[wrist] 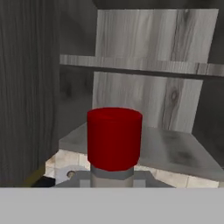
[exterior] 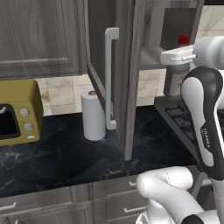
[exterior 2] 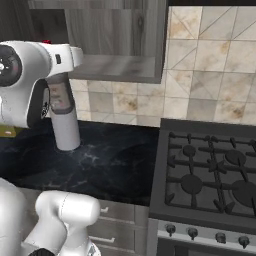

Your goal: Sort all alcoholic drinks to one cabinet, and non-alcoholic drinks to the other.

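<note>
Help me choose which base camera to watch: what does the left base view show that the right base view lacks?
Left base view: the toaster oven front and dials, and the open cabinet door's handle. Right base view: the stove knobs and all the burners. Both: the paper towel roll, the red-capped clear-grey bottle by the cabinet shelf, the dark counter, part of the stove.
</note>
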You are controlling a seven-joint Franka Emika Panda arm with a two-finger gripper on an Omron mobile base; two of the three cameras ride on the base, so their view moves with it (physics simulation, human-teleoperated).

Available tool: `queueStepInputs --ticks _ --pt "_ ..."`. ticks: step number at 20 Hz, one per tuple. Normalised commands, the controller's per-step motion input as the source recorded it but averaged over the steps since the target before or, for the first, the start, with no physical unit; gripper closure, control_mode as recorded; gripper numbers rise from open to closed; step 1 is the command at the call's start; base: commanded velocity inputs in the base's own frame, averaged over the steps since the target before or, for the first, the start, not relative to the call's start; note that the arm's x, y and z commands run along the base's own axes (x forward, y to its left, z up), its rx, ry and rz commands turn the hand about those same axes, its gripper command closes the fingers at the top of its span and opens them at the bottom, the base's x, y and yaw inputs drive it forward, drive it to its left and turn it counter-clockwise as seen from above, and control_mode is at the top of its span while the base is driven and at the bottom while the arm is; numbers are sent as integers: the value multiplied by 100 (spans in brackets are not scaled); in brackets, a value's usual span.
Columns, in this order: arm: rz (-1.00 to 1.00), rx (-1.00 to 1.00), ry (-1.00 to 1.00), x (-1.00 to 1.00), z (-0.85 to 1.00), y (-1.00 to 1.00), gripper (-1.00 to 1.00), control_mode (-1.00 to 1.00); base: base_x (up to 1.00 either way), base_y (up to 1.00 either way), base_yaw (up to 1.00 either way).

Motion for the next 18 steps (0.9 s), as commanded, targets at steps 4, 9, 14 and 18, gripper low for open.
queueStepInputs --ticks 4,9,14,18 --pt "10 4 0 41 7 16 100 -100 0 0 0" --pt "6 6 0 56 0 25 100 -100 0 0 0" --pt "3 8 0 57 5 24 100 -100 0 0 0" --pt "0 7 0 49 0 13 100 -100 0 0 0"
